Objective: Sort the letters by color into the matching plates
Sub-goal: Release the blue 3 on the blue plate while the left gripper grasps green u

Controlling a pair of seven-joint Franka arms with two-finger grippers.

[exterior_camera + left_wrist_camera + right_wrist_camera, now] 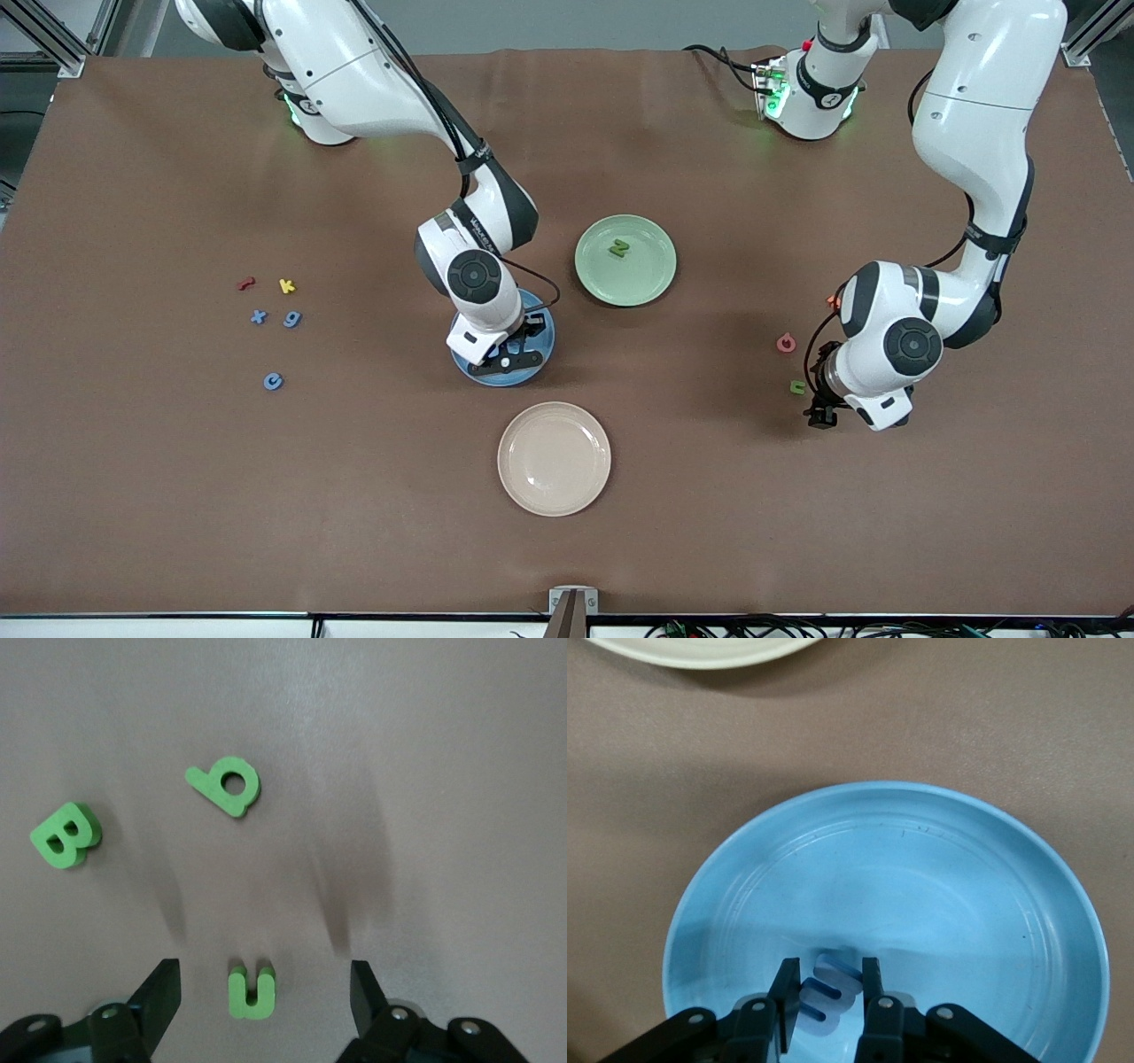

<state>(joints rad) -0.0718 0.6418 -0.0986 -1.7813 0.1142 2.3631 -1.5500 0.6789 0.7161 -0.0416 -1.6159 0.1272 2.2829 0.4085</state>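
Note:
My right gripper (509, 354) is low in the mid-blue plate (546, 330), shut on a blue letter (833, 988) that rests just above the plate's floor (921, 868). My left gripper (819, 412) is open and hangs low over a green "u" (251, 992), which lies between its fingers (164, 988) and also shows in the front view (797, 386). A green "b" (226, 786) and a green "B" (64, 835) lie close by. The pale green plate (651, 276) holds one green letter (618, 249). Blue "x" (258, 316), "g" (292, 319) and "c" (274, 381) lie toward the right arm's end.
A cream plate (554, 458) sits nearer the front camera than the blue plate. A red letter (246, 283) and a yellow "k" (286, 285) lie by the blue letters. A pink letter (786, 343) and an orange one (833, 301) lie beside the left arm.

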